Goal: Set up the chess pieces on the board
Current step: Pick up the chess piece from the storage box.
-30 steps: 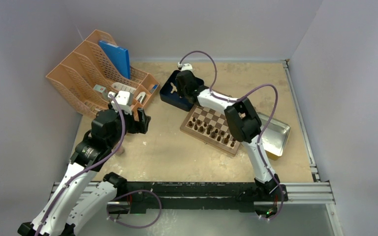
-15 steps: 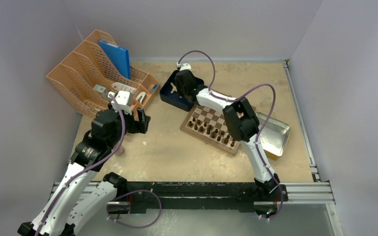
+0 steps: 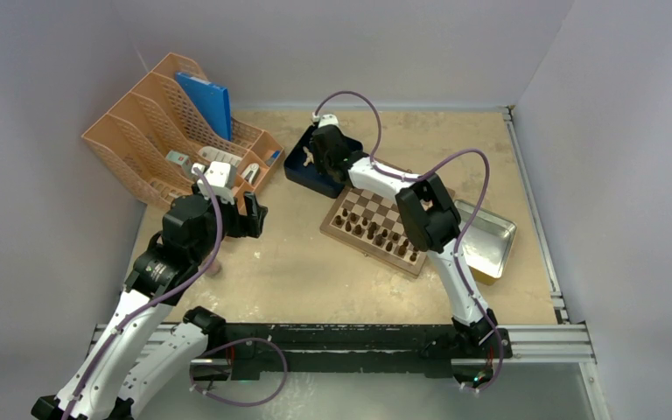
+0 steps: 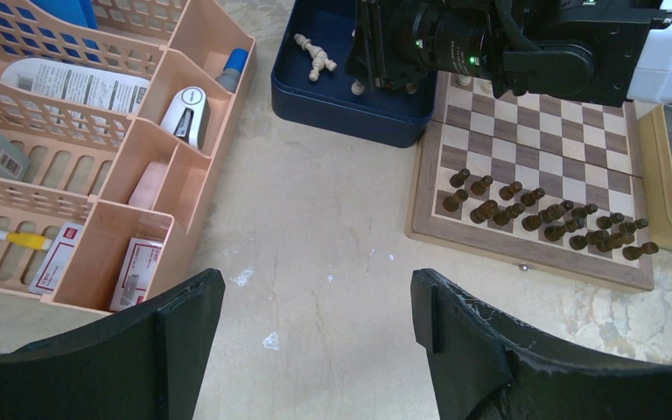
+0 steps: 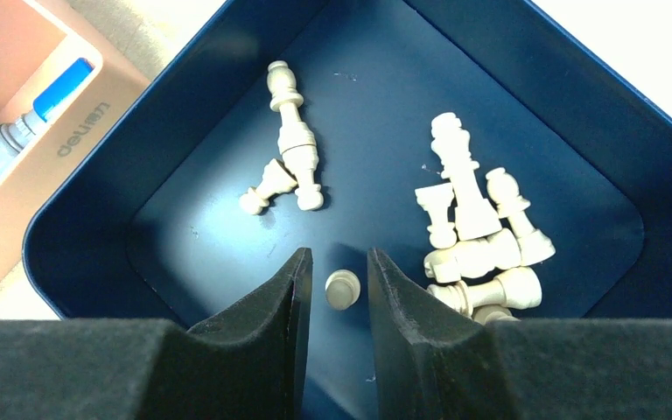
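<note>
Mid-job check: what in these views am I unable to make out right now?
Right wrist: the pile of cream pieces runs behind a finger of the right pincer, so no count; the small cream piece between the jaws shows only its top.
Left wrist: the right arm hides the board's far rows and part of the blue tray.
Top external: pieces too small to tell apart; the pincer sits under its own wrist.

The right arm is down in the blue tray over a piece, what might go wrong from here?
The tiny cream piece inside the open right pincer may slip or tip as it closes.
The heap of cream pieces lies close beside one finger and could get snagged.
Dark pieces standing on the board could get knocked during placement.
</note>
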`<state>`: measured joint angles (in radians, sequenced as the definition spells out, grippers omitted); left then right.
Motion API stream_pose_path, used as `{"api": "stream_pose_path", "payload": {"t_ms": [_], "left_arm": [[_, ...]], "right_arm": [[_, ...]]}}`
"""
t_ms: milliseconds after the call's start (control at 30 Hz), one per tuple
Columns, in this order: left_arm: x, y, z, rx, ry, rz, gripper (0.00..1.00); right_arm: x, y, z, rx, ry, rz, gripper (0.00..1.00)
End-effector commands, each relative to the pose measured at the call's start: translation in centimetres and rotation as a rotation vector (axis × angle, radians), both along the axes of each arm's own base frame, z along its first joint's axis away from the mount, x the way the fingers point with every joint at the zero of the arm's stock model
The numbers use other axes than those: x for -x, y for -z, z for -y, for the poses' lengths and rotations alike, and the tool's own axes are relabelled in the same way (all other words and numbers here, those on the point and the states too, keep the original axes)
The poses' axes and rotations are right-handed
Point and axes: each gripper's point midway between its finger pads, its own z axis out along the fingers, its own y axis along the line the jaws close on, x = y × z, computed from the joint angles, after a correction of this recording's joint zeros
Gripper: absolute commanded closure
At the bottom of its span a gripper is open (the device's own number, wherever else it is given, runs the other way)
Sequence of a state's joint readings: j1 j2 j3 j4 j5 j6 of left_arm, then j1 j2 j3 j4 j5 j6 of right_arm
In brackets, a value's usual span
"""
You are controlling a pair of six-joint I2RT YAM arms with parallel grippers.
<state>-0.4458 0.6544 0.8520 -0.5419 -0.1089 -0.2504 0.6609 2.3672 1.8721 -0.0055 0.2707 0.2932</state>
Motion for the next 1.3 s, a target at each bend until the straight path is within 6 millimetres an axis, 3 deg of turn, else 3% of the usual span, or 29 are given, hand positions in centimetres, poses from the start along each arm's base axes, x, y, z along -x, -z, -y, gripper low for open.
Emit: {"api": "stream_pose_path", "payload": {"t_ms": [0, 300, 467, 767, 1100, 1267], "left_arm": [[-0.2, -0.5, -0.1, 0.01, -0.012, 0.026, 0.22], [-0.2, -0.5, -0.2, 0.009, -0.013, 0.027, 0.22], [-0.2, -0.6, -0.2, 0.01, -0.015, 0.028, 0.22], [-0.2, -0.5, -0.2, 0.009, -0.015, 0.027, 0.22], [-0.2, -0.4, -0.1, 0.009, -0.011, 0.025, 0.22], [-0.3, -0.4, -0.1, 0.008, -0.009, 0.02, 0.22]], "right_arm": [[-0.5, -1.3, -0.6, -0.01, -0.009, 0.033, 0.68], [0.1, 0.0, -0.3, 0.015, 0.0, -0.006, 0.71], [0.0, -0.3, -0.2, 0.012, 0.005, 0.004, 0.78], [-0.1, -4.1, -0.1, -0.018, 0.007, 0.066, 0.88], [1.9, -8.6, 0.0, -0.119, -0.009, 0.069, 0.89], [2.9, -9.9, 1.4, -0.105, 0.019, 0.069, 0.89]]}}
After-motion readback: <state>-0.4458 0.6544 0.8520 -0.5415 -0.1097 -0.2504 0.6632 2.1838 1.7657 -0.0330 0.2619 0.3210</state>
